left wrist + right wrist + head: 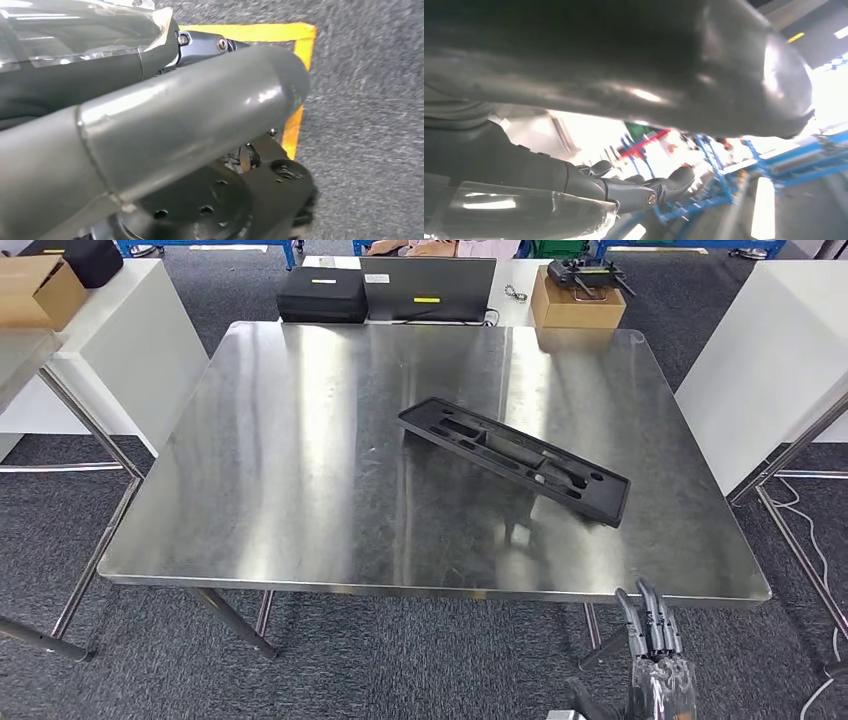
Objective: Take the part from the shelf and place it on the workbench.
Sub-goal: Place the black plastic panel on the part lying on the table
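One black moulded part (515,459) lies flat, right of centre on the steel worktop (300,490); it looks light, stiff, best gripped along a long edge. Right hand (655,655), lower right, holds nothing, fingers (650,620) loosely extended.

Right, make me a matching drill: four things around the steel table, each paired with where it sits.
1. black tray
2. right hand
3. black case
4. cardboard box

a. below the table's near edge
b. beyond the far edge, right
c. on the table, right of centre
d. beyond the far edge, left

Pairs: 1-c, 2-a, 3-d, 4-b
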